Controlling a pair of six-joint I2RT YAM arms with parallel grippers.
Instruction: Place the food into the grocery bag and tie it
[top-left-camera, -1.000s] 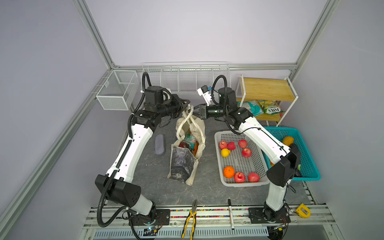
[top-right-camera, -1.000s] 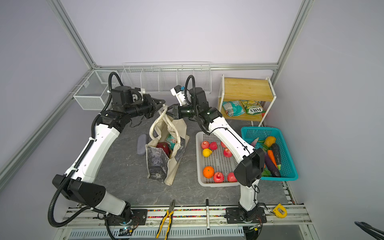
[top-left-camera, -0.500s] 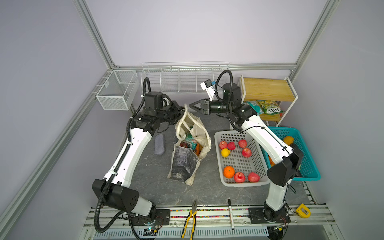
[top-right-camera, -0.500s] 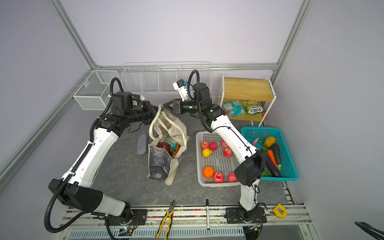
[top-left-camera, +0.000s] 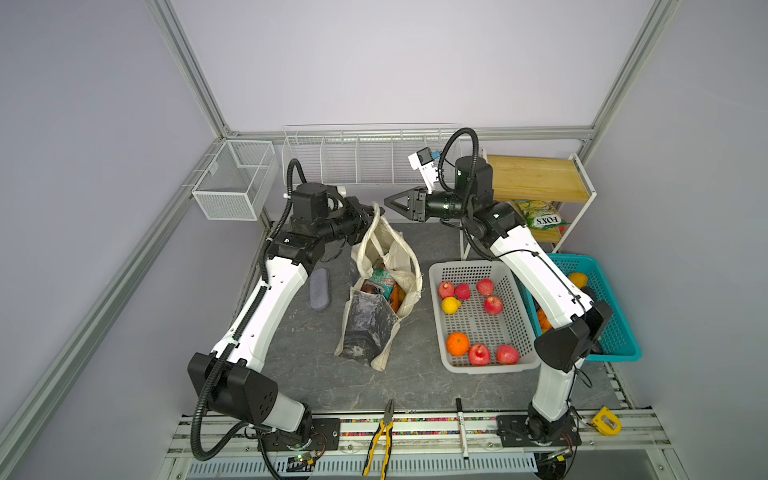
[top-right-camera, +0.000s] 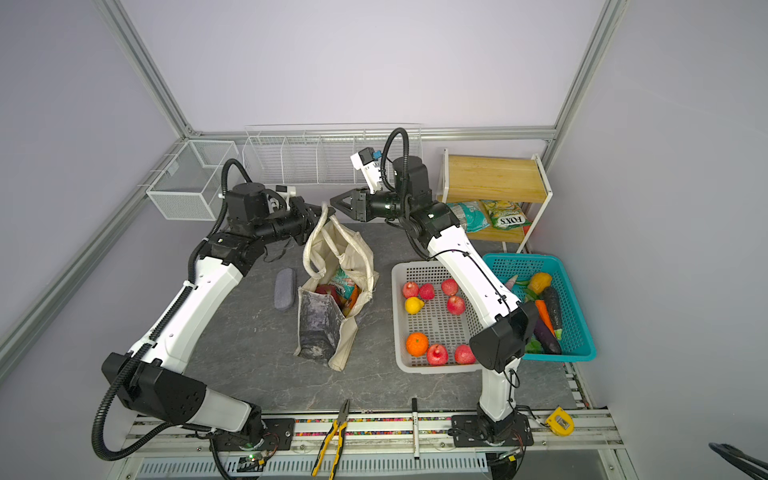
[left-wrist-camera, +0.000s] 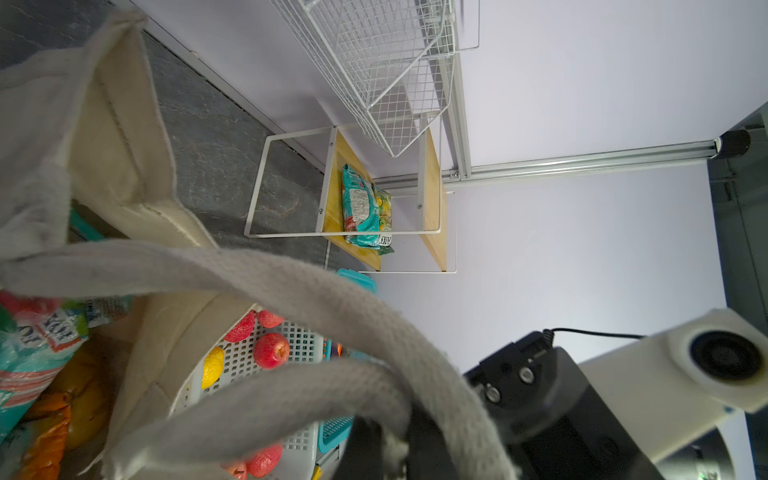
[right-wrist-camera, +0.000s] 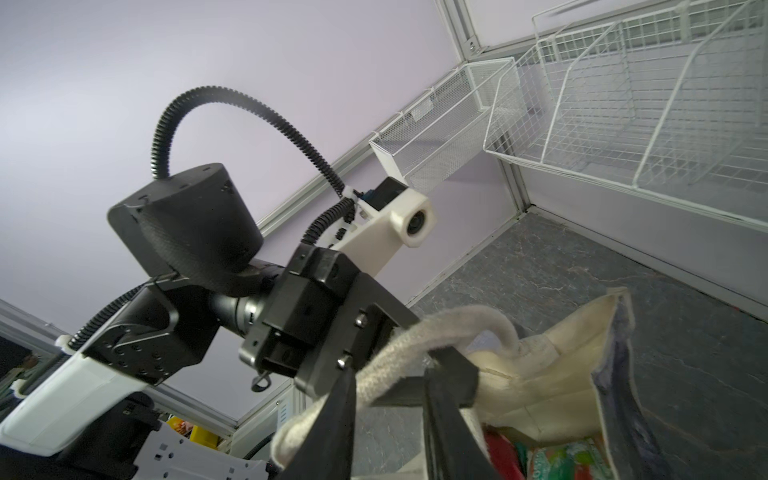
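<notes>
Nearest you, yellow-handled pliers (top-left-camera: 380, 440), a marker (top-left-camera: 460, 419) and a yellow tape measure (top-left-camera: 606, 422) lie along the front rail. On the grey marbled counter (top-left-camera: 316, 374) the grocery bag (top-left-camera: 365, 328) stands open at the middle, a cream canvas tote with a dark marbled panel. A glossy teal snack packet (top-left-camera: 382, 278) and some orange food (top-right-camera: 352, 300) show in its mouth; what lies deeper you cannot make out. A soft grey oblong case (top-left-camera: 319, 289) lies to its left. To its right the white perforated basket (top-left-camera: 469, 266) holds red fruits (top-left-camera: 493, 304), a lemon (top-left-camera: 450, 304) and an orange (top-left-camera: 457, 344). Your right arm (top-left-camera: 536, 274) hides part of the teal mesh basket (top-left-camera: 619, 340) beyond. Above the bag's far end, your left pincer (top-left-camera: 371, 213) is clamped on a woven cream strap (right-wrist-camera: 457, 324), holding the loop up off the bag. Your right pincer (top-left-camera: 387, 202) faces it from the right, fingers (right-wrist-camera: 451, 428) parted a little and gripping nothing. Its tips are just beside the raised strap; whether they touch it you cannot tell. Farthest back stand a wood-and-white-wire shelf (top-left-camera: 536, 178) carrying bright shelf packets (top-left-camera: 540, 216), a white wire rack (top-left-camera: 365, 158) and a mesh box (top-left-camera: 232, 178) on the wall.
</notes>
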